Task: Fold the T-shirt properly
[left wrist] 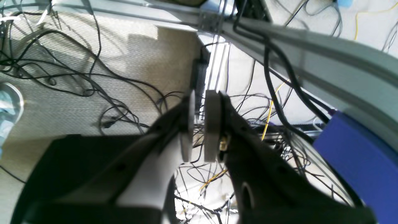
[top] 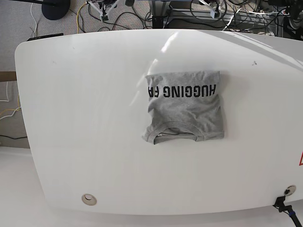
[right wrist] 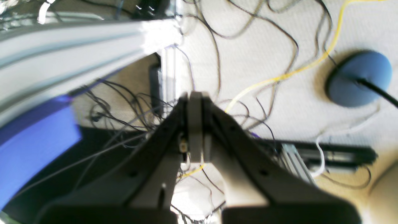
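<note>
The heather-grey T-shirt (top: 184, 106) lies folded into a rough square on the white table (top: 85, 118) in the base view, right of centre. Black lettering runs upside down along its far edge and the ribbed neck faces the near edge. Only the ends of both arms show in the base view, at its top edge. My left gripper (left wrist: 200, 124) is empty, its pads almost together with only a thin gap, and it hangs over the carpet and cables off the table. My right gripper (right wrist: 195, 124) is shut and empty, also over the floor. The shirt is out of both wrist views.
Tangled black and yellow cables (left wrist: 77, 77) cover the carpet under both grippers. Aluminium frame rails (left wrist: 311, 46) and a blue panel (left wrist: 360, 161) lie close by. A round blue stand base (right wrist: 359, 77) sits on the floor. A round insert (top: 88, 199) marks the table's near left.
</note>
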You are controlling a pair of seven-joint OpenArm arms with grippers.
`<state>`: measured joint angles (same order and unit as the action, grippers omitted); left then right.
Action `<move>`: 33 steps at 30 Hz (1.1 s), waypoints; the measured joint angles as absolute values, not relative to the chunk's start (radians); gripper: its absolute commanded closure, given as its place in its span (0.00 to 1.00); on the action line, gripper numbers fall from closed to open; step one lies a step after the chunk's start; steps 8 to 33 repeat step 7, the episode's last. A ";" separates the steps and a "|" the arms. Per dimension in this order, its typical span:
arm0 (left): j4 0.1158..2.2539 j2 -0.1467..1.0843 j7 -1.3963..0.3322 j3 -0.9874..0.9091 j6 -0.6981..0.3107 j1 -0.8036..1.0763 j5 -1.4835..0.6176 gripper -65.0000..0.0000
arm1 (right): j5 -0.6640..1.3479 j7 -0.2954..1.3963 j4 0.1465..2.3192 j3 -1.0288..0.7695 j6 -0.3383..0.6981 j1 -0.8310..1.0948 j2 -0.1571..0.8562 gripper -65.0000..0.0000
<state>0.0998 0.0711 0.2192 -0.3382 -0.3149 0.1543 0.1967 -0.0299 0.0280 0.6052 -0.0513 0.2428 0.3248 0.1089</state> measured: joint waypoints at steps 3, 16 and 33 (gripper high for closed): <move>0.102 0.073 0.173 -0.338 -0.305 0.126 0.202 0.93 | -0.030 -0.021 0.526 -0.052 0.239 0.289 0.110 1.00; 0.100 0.068 0.067 -0.338 -0.287 0.072 0.202 0.93 | -0.030 -0.089 0.382 -0.052 0.239 0.231 0.108 1.00; 0.100 0.068 0.067 -0.338 -0.287 0.072 0.202 0.93 | -0.030 -0.089 0.382 -0.052 0.239 0.231 0.108 1.00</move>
